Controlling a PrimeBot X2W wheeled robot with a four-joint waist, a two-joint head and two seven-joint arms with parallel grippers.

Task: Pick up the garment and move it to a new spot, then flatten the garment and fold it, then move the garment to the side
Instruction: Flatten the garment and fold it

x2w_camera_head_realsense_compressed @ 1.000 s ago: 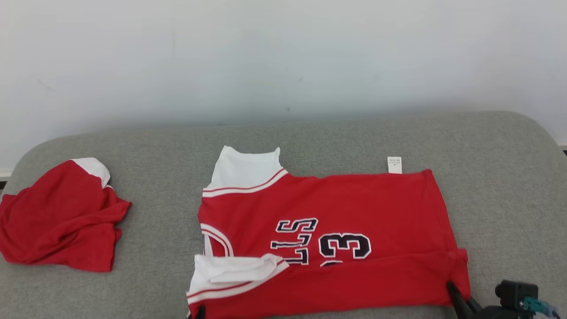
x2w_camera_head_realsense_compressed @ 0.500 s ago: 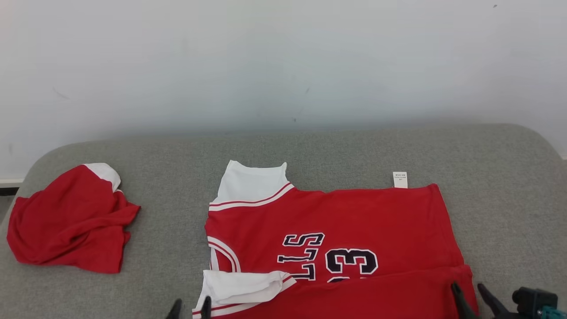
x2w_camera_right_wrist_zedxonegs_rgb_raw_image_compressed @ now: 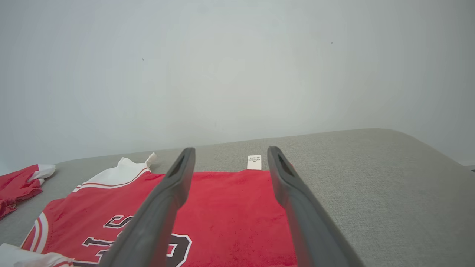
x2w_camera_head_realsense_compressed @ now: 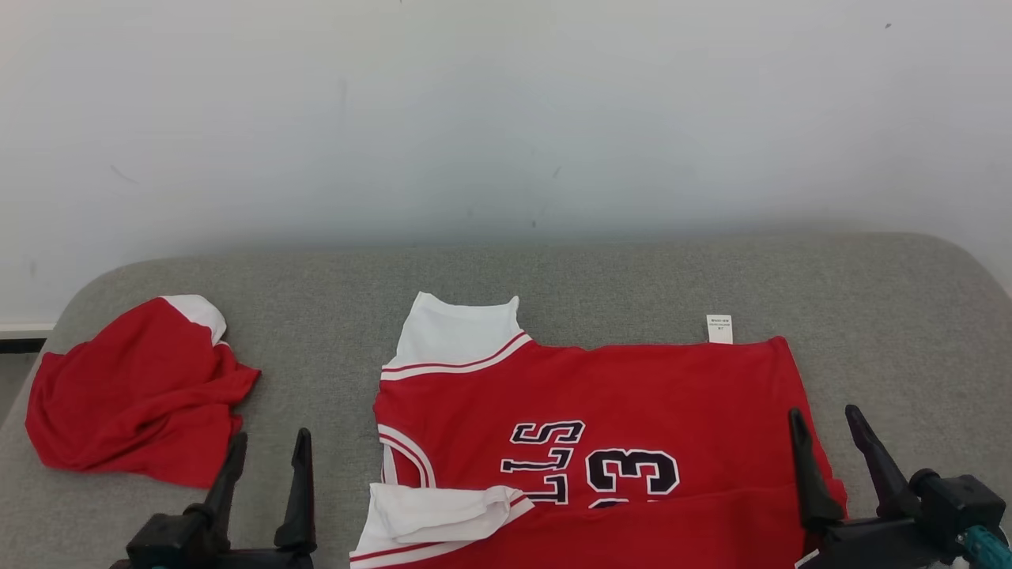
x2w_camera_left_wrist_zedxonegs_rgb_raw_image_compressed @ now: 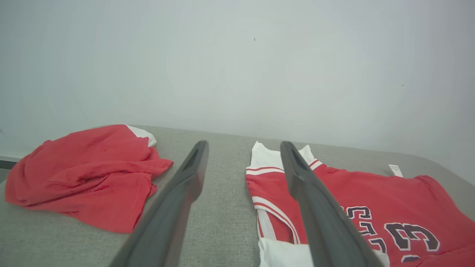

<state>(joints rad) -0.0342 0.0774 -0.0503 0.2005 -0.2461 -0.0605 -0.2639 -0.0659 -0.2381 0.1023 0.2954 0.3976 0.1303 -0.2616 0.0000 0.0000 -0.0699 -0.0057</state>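
Far left of the jersey (x2w_camera_head_realsense_compressed: 632,387), well apart from it, we see a crumpled red cloth (x2w_camera_head_realsense_compressed: 130,395) with a white patch at its far end, bunched on the grey cushion (x2w_camera_head_realsense_compressed: 553,276). Next, between that cloth and the jersey's left end, the left gripper (x2w_camera_head_realsense_compressed: 269,437) sits over bare cushion, fingers pointing away from us, jaws spread wide with nothing between them. Then the jersey itself: red, lying flat on the cushion right of centre and near its front edge, neck end to the left and hem to the right. Far white sleeve (x2w_camera_head_realsense_compressed: 455,332) sticks out at the jersey's far left corner. Near white sleeve (x2w_camera_head_realsense_compressed: 443,510) is folded in on top of the red fabric. The near long edge is folded over the body and covers the bottom of the black lettering and the number (x2w_camera_head_realsense_compressed: 632,470). A small white label (x2w_camera_head_realsense_compressed: 719,329) pokes out of the jersey's far edge, near the right end. At the jersey's right hem is the right gripper (x2w_camera_head_realsense_compressed: 824,413), jaws spread wide and empty; one finger shows over the red hem, the other over the cushion just right of it. It doesn't touch the fabric. Beyond the jersey, a plain pale wall (x2w_camera_head_realsense_compressed: 506,118).
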